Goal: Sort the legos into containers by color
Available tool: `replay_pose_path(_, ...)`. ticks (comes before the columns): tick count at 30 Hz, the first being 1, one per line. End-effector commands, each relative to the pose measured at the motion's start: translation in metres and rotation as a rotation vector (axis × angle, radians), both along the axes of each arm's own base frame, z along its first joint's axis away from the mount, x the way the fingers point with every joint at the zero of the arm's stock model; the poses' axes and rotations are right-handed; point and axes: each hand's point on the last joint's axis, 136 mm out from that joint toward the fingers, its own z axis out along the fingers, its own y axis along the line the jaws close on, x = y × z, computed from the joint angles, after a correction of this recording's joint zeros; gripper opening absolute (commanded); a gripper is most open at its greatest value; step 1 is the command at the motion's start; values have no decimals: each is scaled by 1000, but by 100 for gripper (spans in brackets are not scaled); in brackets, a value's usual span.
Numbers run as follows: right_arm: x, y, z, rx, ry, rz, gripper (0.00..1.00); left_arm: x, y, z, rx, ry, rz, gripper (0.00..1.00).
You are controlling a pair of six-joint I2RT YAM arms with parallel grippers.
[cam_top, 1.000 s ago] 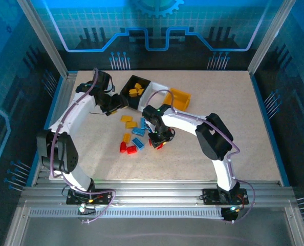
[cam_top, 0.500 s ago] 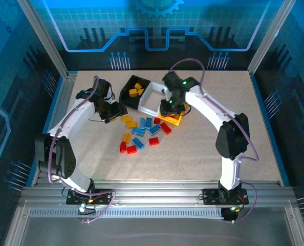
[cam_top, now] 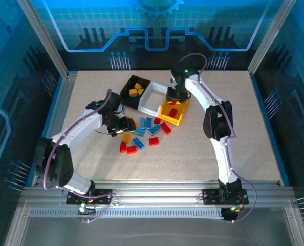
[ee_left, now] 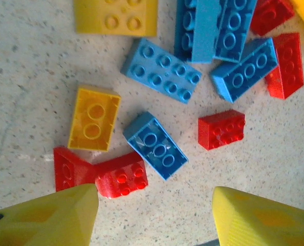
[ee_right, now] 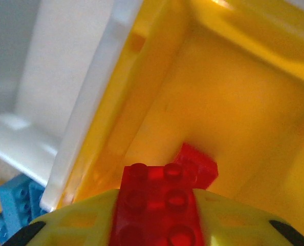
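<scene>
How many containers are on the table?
3, joined in a row: the black bin on the left, the white bin in the middle, the yellow bin on the right. None seems hidden.

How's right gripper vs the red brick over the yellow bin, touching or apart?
Touching. Right wrist view: red brick sits wedged between the fingers of the right gripper, both flush against it, no gap.

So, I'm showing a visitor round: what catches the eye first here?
The right gripper holding a red brick over the yellow bin, where a second red brick lies. Then the loose pile of red, blue and yellow bricks on the table, under the open left gripper.
</scene>
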Motion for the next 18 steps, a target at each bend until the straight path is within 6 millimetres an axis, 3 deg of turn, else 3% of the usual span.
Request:
replay_pose_path(1, 4, -1, -4, -2, 27, -22, 40, -17, -1, 10, -36, -2, 26, 63)
replay_pose_path(6, 6, 1, 2, 0, 17, -26, 51, -35, 3, 18, -57, -15, 39, 64)
replay_pose_path(12, -11, 3, 39, -23, -33, 12, 56, -52, 4, 22, -99, -30, 53, 69)
replay_pose_path(15, -37, 8, 66, -42, -60, 70, 58, -58, 4, 23, -116, -31, 60, 71)
replay_pose_path(18, -74, 16, 76, -68, -50, 153, 62, -60, 5, 25, -124, -42, 64, 75)
